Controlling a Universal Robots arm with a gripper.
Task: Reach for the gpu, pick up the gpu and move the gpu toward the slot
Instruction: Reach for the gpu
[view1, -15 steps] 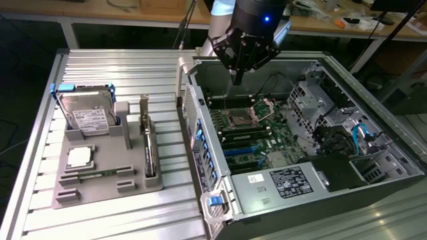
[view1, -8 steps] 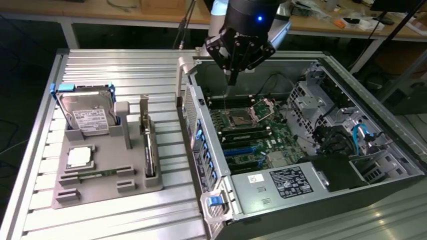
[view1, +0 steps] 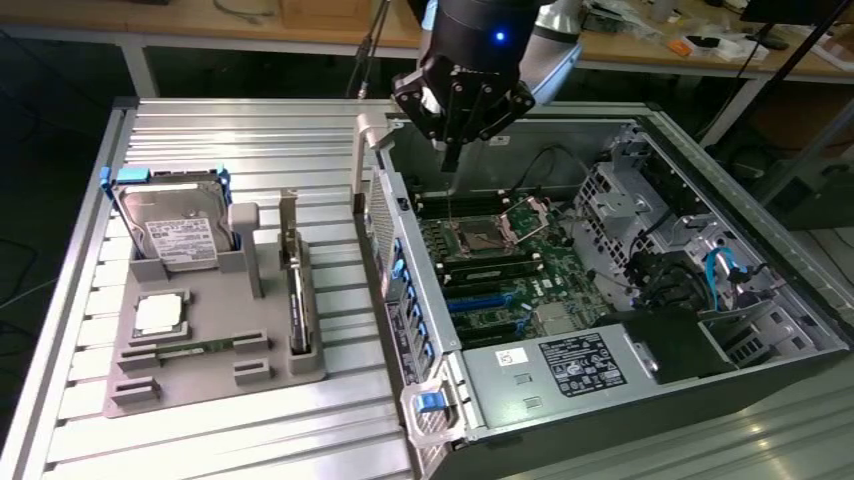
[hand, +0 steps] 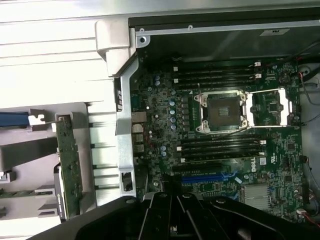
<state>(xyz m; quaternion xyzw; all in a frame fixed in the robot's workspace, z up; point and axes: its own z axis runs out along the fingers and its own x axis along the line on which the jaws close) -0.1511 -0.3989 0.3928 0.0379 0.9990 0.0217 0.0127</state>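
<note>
Your gripper (view1: 450, 165) hangs above the open case (view1: 400, 300), jaws drawn together, holding nothing; the gpu (view1: 296, 290) stands edge-on in the grey holder (view1: 200, 385), well apart; travel across first, open wide, then line up along its thin top edge.

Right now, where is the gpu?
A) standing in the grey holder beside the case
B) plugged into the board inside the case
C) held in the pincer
A: the gpu stands on its edge in the grey holder, apart from the pincer, which hangs over the open case.
</note>
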